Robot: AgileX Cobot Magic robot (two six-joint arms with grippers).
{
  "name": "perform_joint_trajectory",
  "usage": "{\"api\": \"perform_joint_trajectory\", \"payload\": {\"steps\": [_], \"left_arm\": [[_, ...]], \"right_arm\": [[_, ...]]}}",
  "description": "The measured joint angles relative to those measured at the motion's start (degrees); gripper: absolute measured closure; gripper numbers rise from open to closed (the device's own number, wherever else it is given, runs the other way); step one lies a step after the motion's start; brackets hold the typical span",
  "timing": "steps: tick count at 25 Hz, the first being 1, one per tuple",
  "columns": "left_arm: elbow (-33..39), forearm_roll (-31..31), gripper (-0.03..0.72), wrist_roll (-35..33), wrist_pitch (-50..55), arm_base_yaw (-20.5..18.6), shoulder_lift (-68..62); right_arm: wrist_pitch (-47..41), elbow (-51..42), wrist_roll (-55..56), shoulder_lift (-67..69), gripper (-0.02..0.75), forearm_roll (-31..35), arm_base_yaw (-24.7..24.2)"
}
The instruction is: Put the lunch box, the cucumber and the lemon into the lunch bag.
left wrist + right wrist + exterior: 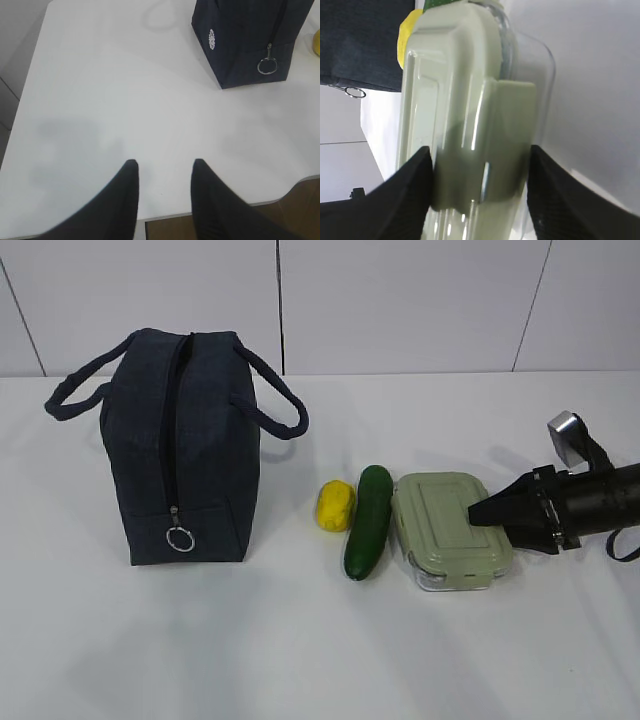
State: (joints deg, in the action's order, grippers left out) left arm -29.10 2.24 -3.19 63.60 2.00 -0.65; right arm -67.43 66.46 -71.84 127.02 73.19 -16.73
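White tabletop against a pale panelled wall. From the right, the right arm reaches in low and nearly level, its gripper (492, 512) at the right end of the lunch box (448, 530). In the wrist view its fingers (407, 192) straddle the box's sage-green lid clasp, one on each side, close against it; whether they actually press it I can't tell. The left gripper (164, 172) hovers over bare table near the front edge, fingers partly spread, holding nothing. The cucumber (368, 521) lies just beside the box, the lemon (335, 505) on its far side. The lunch bag (180, 448) stands upright at left, zipper closed.
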Motion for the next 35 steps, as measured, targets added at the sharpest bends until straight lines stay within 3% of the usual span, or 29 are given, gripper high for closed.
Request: {"api": "perform_joint_trajectory", "payload": {"steps": [20, 35], "left_arm": [[0.0, 0.0, 0.449, 0.0, 0.0, 0.0, 0.0], [0.0, 0.0, 0.449, 0.0, 0.0, 0.0, 0.0]], "right_arm": [[-0.3, 0.0, 0.1, 0.0, 0.353, 0.2, 0.0], [-0.3, 0.0, 0.1, 0.0, 0.348, 0.2, 0.0]]}}
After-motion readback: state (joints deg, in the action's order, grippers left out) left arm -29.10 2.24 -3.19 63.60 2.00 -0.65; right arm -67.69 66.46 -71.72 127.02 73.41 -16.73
